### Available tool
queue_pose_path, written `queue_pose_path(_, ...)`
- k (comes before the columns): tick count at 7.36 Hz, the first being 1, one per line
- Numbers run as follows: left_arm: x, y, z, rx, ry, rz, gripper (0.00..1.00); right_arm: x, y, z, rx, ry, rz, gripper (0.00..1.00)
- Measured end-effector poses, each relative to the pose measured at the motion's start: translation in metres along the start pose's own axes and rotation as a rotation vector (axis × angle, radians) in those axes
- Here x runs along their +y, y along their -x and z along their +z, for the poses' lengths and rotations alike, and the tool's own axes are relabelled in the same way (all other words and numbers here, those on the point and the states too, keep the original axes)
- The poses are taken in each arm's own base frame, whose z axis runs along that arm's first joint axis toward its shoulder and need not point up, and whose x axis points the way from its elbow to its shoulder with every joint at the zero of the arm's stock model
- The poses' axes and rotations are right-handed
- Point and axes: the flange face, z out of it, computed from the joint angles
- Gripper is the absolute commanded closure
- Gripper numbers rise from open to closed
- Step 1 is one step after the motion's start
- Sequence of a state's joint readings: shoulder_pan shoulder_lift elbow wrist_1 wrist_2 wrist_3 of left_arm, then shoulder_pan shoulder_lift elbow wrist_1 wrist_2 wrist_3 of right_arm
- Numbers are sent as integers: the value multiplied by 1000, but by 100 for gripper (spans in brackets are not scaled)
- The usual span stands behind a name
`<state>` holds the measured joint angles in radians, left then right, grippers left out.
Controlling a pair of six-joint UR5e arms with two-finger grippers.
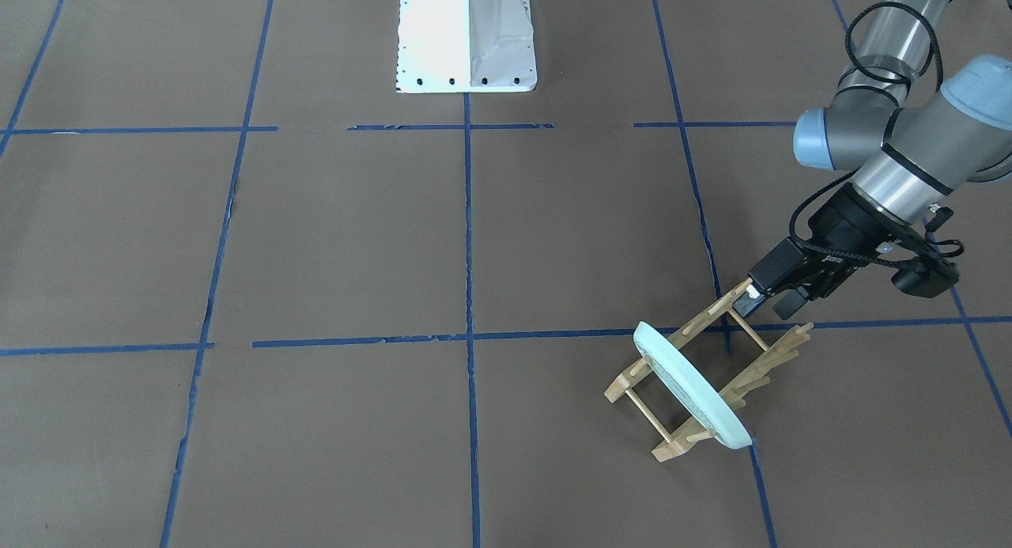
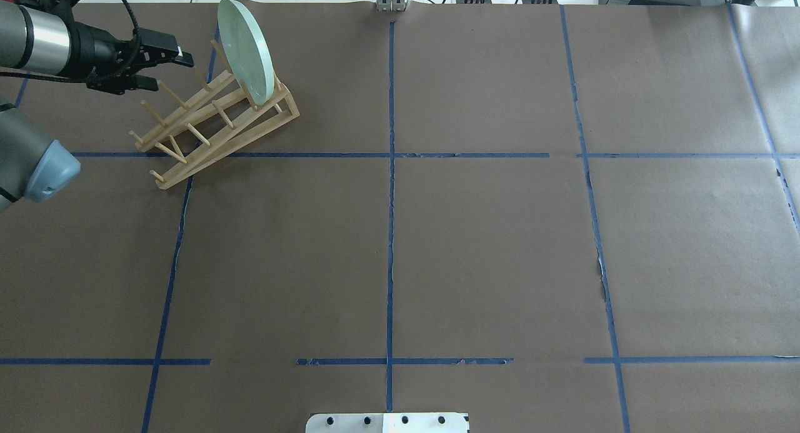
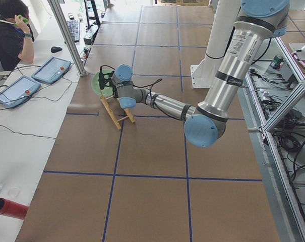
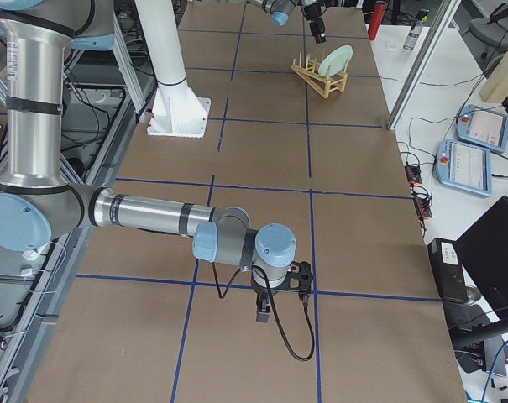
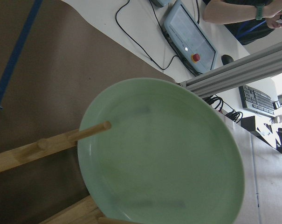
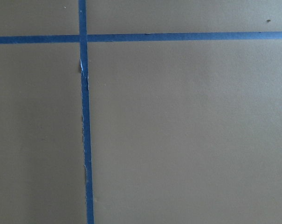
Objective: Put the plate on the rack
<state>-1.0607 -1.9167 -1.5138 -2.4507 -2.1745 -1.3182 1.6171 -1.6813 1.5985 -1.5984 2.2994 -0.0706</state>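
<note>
The pale mint-green plate [image 1: 692, 386] stands on edge between the pegs at one end of the light wooden rack [image 1: 779, 358]. It also shows in the overhead view [image 2: 247, 52] and fills the left wrist view [image 5: 164, 154], where a rack peg [image 5: 92, 130] crosses in front of it. My left gripper [image 1: 768, 301] is open and empty. It hovers over the rack's [image 2: 212, 127] other end, apart from the plate, as the overhead view [image 2: 170, 72] shows. My right gripper [image 4: 264, 312] hangs low over bare table far from the rack; I cannot tell if it is open or shut.
The rack sits at the table's far left corner near the edge. The white robot base [image 1: 466, 42] stands mid-table on my side. Beyond the edge are teach pendants [image 3: 51, 69] and an operator [image 3: 11, 35]. Blue tape lines [image 6: 85, 130] cross the brown table cover.
</note>
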Motion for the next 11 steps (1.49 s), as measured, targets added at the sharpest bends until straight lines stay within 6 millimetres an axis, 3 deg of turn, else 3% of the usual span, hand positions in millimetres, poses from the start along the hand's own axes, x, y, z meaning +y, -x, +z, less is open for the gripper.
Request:
queue_pose_path(1, -6, 29, -12, -131, 23, 75, 0, 0, 0, 0, 0, 0, 0, 0)
queue_pose_path(3, -13, 110, -62, -341, 110, 305, 0, 0, 0, 0, 0, 0, 0, 0)
queue_pose_path(5, -26, 208, -135, -438, 205, 482, 0, 0, 0, 0, 0, -1, 0, 0)
queue_pose_path(7, -21, 292, -207, -440, 263, 485, 0, 0, 0, 0, 0, -1, -1, 0)
queue_pose_path(8, -14, 317, -229, -444, 264, 457, 0, 0, 0, 0, 0, -1, -1, 0)
queue_pose_path(9, -10, 331, -237, -449, 270, 430, 0, 0, 0, -1, 0, -1, 0, 0)
queue_pose_path(11, -10, 339, -238, -441, 300, 381, 0, 0, 0, 0, 0, -1, 1, 0)
